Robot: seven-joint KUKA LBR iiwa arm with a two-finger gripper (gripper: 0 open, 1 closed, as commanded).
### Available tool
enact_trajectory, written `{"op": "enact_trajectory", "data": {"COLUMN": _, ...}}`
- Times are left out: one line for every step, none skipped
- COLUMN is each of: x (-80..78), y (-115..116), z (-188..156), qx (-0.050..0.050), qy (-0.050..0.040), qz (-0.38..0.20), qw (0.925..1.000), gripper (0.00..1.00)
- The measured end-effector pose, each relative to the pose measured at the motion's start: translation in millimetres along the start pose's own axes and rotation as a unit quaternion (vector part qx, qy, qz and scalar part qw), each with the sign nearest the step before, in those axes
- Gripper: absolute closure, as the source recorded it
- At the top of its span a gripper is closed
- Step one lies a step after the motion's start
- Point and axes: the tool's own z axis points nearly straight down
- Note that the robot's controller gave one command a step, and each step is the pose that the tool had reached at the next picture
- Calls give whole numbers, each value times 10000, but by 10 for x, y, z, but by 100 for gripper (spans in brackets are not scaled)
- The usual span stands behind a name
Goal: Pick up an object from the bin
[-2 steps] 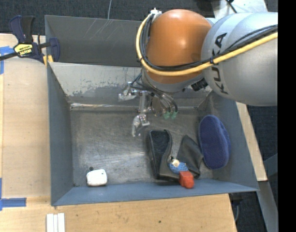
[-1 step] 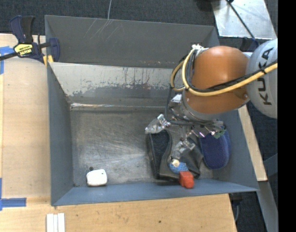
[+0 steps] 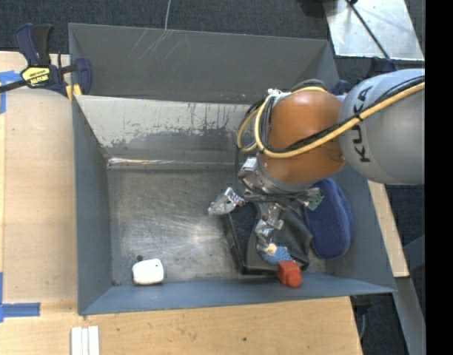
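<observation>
My gripper [image 3: 246,215] hangs low over the right half of the bin, below the orange wrist cover. Its two metal fingertips [image 3: 225,201] stand apart, open, with nothing seen between them. Under them lies a flat black case [image 3: 247,251], tilted against the bin's front right. A small blue and orange toy [image 3: 273,253] rests on the case just below the lower fingertip. A red block [image 3: 289,274] sits at the case's front corner. To the right, a dark blue oval pouch [image 3: 333,222] leans on the bin's right wall.
A small white rounded thing [image 3: 147,271] with a dark tip lies alone in the front left corner. The arm and its orange cover hide the back right part of the bin floor.
</observation>
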Motion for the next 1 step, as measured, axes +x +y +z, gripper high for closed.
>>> {"op": "enact_trajectory", "data": {"x": 39, "y": -6, "z": 9, "qx": -35, "qy": 86, "qz": 6, "qw": 10000, "gripper": 100}}
